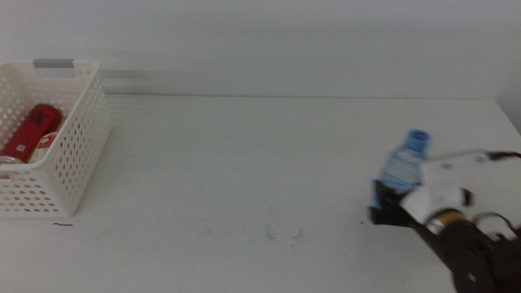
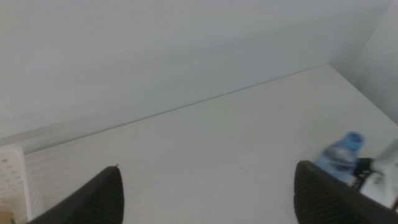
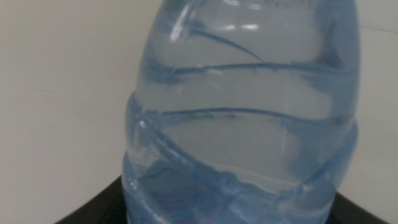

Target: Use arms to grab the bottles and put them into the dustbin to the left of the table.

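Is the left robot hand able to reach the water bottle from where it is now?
Probably not soon. The water bottle is far over at the table's right side, already clasped by the right gripper. The left gripper hangs open, away from it, with only bare table between.

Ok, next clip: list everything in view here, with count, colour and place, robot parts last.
Table: one, white, fills the middle view.
Basket: one, white, perforated, at the table's left edge.
Can: one, red, lying inside the basket; a second red-labelled item beside it is too hidden to identify.
Water bottle: one, clear with blue cap, at the table's right side, between the right gripper's jaws.
Right gripper: one, dark with white casing, lower right, shut on the water bottle.
Left gripper: one, dark jaws wide apart, holding nothing, seen only in its own wrist view.
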